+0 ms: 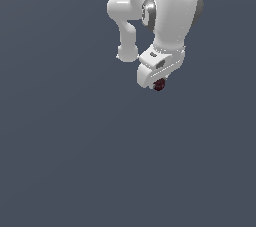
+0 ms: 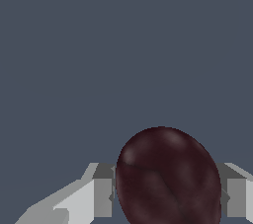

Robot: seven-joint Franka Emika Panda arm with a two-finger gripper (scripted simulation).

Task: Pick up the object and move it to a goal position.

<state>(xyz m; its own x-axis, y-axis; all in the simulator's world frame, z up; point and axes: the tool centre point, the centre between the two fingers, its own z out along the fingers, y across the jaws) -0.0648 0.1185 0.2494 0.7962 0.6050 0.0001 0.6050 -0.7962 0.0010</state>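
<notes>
The object (image 2: 168, 178) is a dark red, roughly round ball, seen large in the wrist view between two grey-and-white fingers (image 2: 101, 191). My gripper (image 2: 168, 193) is shut on it, one finger on each side. In the exterior view the same object (image 1: 159, 84) is a tiny dark dot at the lower tip of the white gripper (image 1: 157, 82), which hangs from the white arm in the upper right of the picture. The fingertips themselves are hidden behind the hand there.
A plain grey-blue surface (image 1: 75, 161) fills the background in both views. Nothing else shows besides the arm's white links (image 1: 125, 16).
</notes>
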